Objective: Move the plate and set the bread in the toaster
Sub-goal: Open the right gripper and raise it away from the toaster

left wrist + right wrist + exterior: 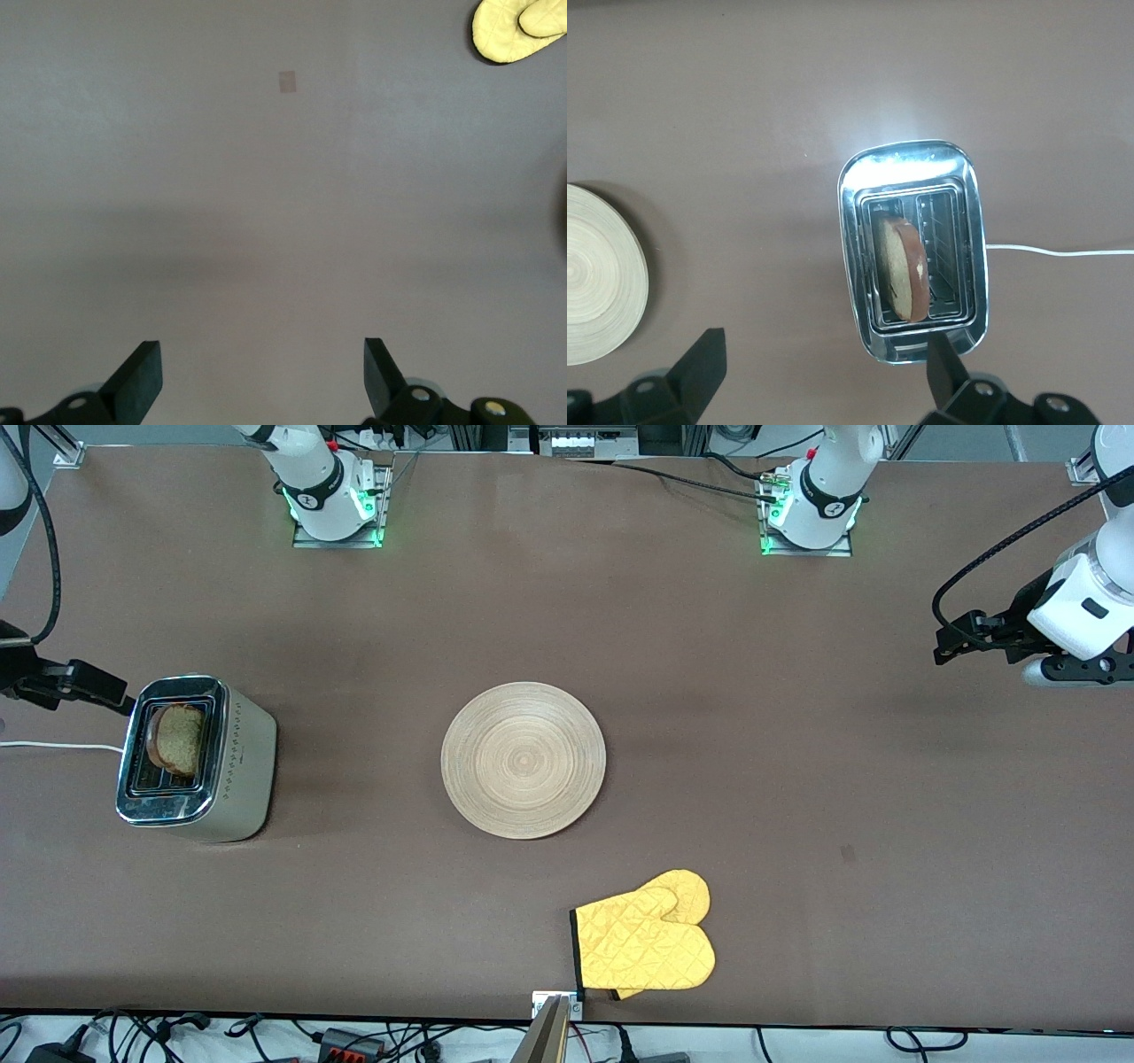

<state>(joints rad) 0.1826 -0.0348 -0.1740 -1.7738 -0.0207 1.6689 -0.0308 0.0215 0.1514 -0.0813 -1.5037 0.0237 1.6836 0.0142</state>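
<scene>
The toaster (199,762) stands at the right arm's end of the table. The bread (179,737) stands tilted in one of its slots, its top edge sticking out. The plate (523,760) lies bare at the table's middle. My right gripper (84,682) is open and empty, up in the air beside the toaster. Its wrist view shows the toaster (912,266), the bread (902,266), the plate's edge (594,283) and the gripper (824,354). My left gripper (961,638) is open and empty over bare table at the left arm's end, as its wrist view (259,354) shows.
A yellow oven mitt (647,943) lies near the table's front edge, nearer to the camera than the plate; it also shows in the left wrist view (518,31). The toaster's white cord (53,745) runs off the table's end.
</scene>
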